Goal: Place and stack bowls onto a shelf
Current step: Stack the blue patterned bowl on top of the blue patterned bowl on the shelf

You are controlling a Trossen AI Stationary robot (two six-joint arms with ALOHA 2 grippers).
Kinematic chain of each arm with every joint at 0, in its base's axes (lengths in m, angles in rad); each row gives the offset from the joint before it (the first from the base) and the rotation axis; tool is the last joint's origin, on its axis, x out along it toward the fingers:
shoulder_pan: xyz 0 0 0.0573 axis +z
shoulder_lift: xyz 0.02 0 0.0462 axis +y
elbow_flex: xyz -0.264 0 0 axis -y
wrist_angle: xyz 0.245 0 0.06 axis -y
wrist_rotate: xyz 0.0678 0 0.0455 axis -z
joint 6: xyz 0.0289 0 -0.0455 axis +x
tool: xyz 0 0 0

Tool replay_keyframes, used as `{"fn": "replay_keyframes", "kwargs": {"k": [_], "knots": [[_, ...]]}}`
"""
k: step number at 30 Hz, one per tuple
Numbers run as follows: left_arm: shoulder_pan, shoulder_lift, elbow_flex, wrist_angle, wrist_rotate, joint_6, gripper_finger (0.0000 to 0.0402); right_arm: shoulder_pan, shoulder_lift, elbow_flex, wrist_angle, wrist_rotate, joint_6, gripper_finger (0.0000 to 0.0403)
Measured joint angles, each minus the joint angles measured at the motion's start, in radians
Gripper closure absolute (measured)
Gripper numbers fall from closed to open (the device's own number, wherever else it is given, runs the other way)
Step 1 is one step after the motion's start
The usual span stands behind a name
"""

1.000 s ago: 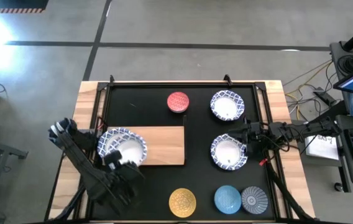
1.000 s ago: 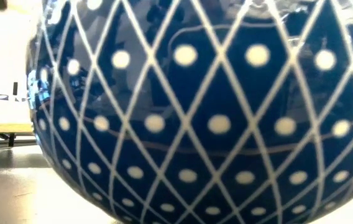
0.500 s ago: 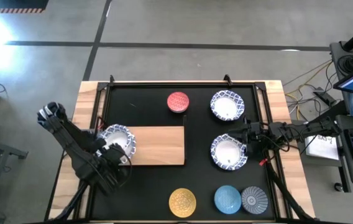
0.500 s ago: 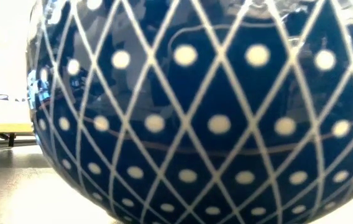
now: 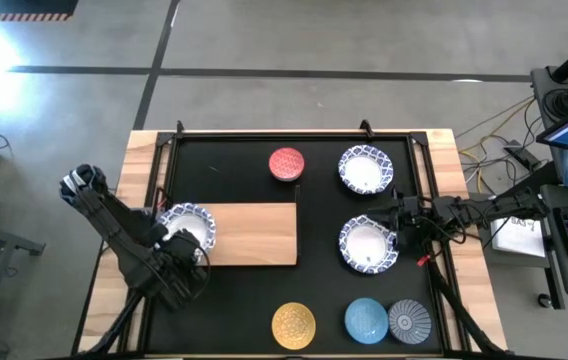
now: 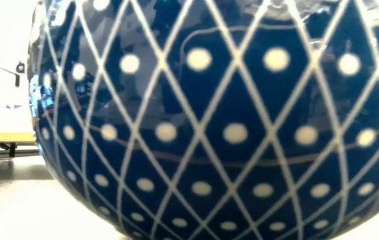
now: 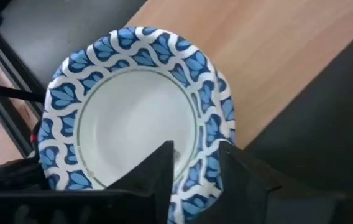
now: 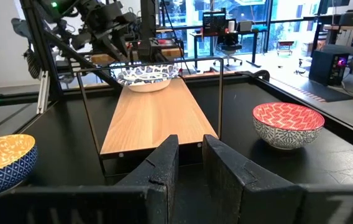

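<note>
A white bowl with a blue patterned rim (image 5: 186, 226) (image 7: 133, 106) rests by its base on the left end of the light-wood shelf (image 5: 259, 235) (image 8: 155, 118). My left gripper (image 5: 182, 246) (image 7: 195, 165) is open. It comes at this bowl from the near side, one finger inside the rim and one outside. My right gripper (image 5: 386, 217) (image 8: 191, 149) waits at the table's right between two more white bowls (image 5: 365, 169) (image 5: 368, 244). Its fingers are a narrow gap apart with nothing between them. My left gripper stands astride the bowl's near rim (image 7: 204, 140), slanting down from the near side. One finger (image 7: 164, 165) is over the white inside and the other (image 7: 242, 177) is beyond the outer wall. I cannot tell whether either finger touches the rim.
A red bowl (image 5: 286, 163) (image 8: 288, 124) stands at the far middle. Yellow (image 5: 293, 324), light blue (image 5: 365, 319) and grey-blue (image 5: 408, 320) bowls line the near edge. The dark lattice bowl (image 6: 223, 113) fills the low view. The shelf's right part is bare.
My left gripper has carried the white bowl toward the table's left edge and down. The bowl hung above the shelf a second ago and now sits on the shelf's left end. It has kept still for the last half second.
</note>
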Motion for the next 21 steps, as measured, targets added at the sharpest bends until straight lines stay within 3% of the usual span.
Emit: {"fn": "replay_keyframes", "kwargs": {"k": [7, 14, 21], "knots": [[0.0, 0.012, 0.105, 0.017, -0.084, 0.053, 0.0236, 0.0, 0.0, 0.0, 0.0, 0.0, 0.0, 0.0339], [-0.026, 0.028, 0.158, 0.144, -0.203, 0.197, 0.0233, 0.0, 0.0, 0.0, 0.0, 0.0, -0.001, 0.0339], [-0.03, 0.028, 0.166, 0.151, -0.253, 0.211, 0.0232, 0.0, 0.0, 0.0, 0.0, 0.0, 0.0, 0.0339]]}}
